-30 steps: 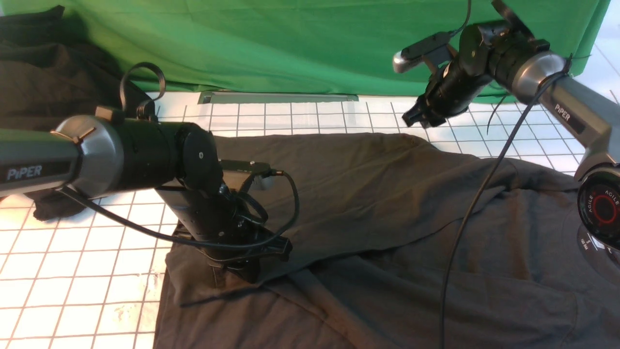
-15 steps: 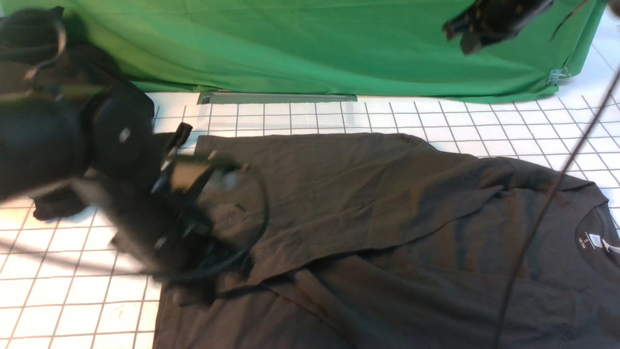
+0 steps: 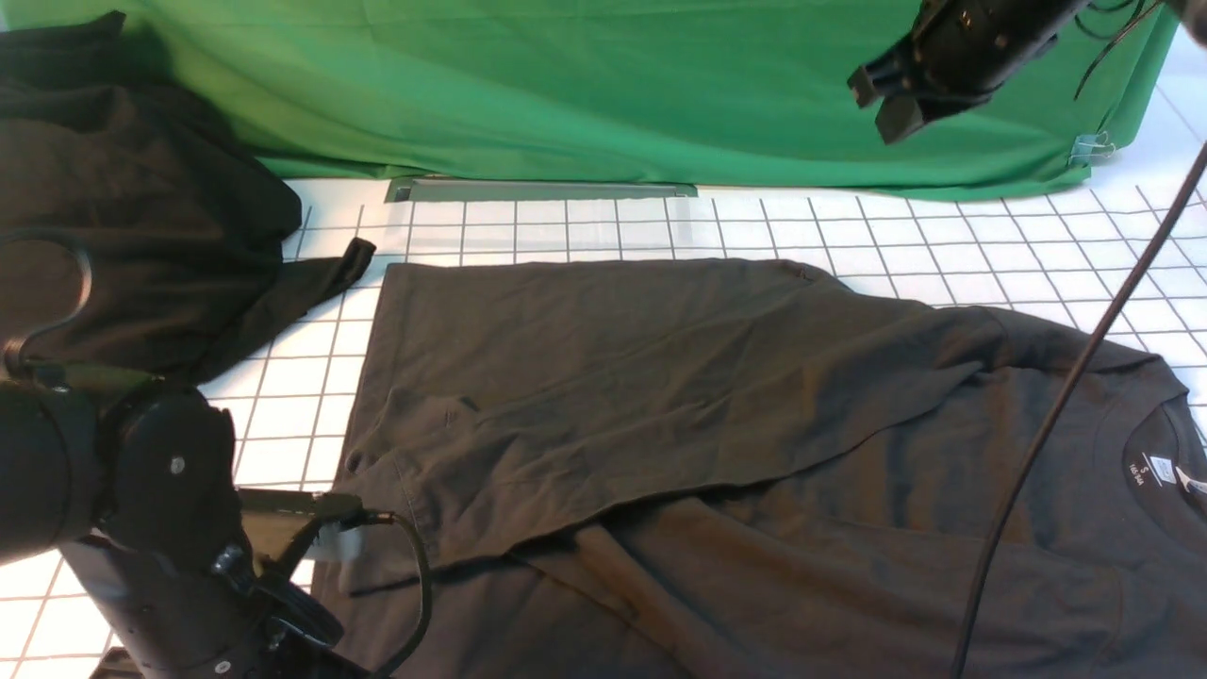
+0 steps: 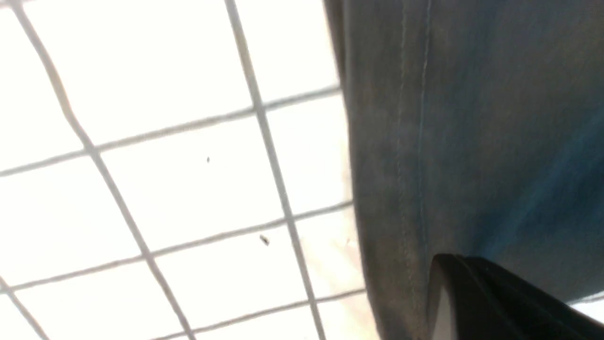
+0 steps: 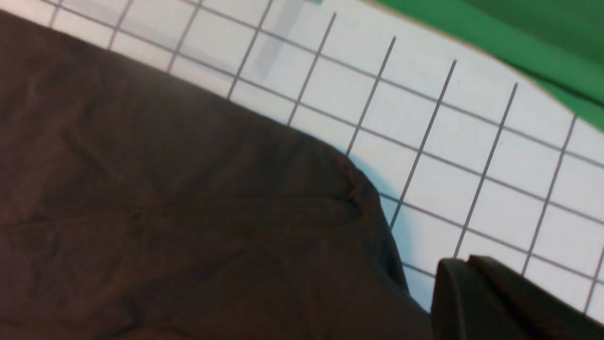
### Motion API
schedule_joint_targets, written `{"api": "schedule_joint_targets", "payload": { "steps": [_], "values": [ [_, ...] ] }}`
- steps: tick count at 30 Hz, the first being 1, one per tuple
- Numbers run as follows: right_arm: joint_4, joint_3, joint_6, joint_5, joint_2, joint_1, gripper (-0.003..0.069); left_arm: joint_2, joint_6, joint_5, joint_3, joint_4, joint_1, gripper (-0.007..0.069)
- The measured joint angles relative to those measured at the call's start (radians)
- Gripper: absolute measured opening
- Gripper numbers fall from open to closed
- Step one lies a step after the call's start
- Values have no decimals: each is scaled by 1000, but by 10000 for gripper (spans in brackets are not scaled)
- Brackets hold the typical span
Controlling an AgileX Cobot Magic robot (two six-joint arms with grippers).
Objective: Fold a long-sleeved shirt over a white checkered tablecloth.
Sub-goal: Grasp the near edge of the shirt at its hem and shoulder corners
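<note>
The dark charcoal long-sleeved shirt (image 3: 717, 415) lies spread on the white checkered tablecloth (image 3: 283, 377), its far half folded over toward me and its white neck label (image 3: 1158, 469) at the right. Its print is hidden. My left arm (image 3: 160, 528) sits low at the near left; in the left wrist view my left gripper (image 4: 448, 269) is shut and empty over the shirt's stitched hem (image 4: 415, 141). High at the back right, my right gripper (image 3: 882, 99) hangs shut and empty in front of the green cloth. The right wrist view shows it (image 5: 460, 267) above the shirt's far edge (image 5: 358, 189).
A blacker heap of cloth (image 3: 123, 217) lies at the far left, one corner reaching toward the shirt. The green backdrop (image 3: 566, 85) closes the far side, with a grey strip (image 3: 537, 189) at its foot. My right arm's black cable (image 3: 1056, 424) hangs across the shirt.
My left arm has pulled off the shirt's left edge and back to the near left corner. My right gripper rose from the shirt's far edge to the backdrop and closed.
</note>
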Motion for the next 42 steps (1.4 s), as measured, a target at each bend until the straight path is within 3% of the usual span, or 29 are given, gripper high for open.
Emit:
{"api": "schedule_joint_targets", "payload": {
  "steps": [5,11,12,17,22,28,33,37,40,42],
  "values": [
    [5,165,22,-4,-90,0,1,-27,3,41,10,-12,-18,-4],
    [7,610,5,-9,-396,0,1,-169,-104,59,73,-11,-132,-4],
    [8,788,-7,-32,-521,0,1,-222,-159,50,109,8,-175,-4],
    [13,1089,-11,-100,-726,26,1,-268,-257,29,180,35,-204,18],
    [22,1312,-1,-168,-879,109,1,-270,-287,14,235,81,-208,134],
    [23,1358,32,-126,-956,263,1,-267,-295,-160,240,87,-208,422],
    [24,1360,42,-46,-967,375,1,-226,-297,-177,240,89,-208,515],
    [22,1391,48,-43,-983,498,1,-142,-298,-204,240,67,-208,514],
    [21,1439,62,-68,-986,551,8,-110,-268,-213,234,46,-208,455],
    [19,1507,68,-127,-988,575,40,-102,-226,-208,221,23,-208,360]
  ]
}}
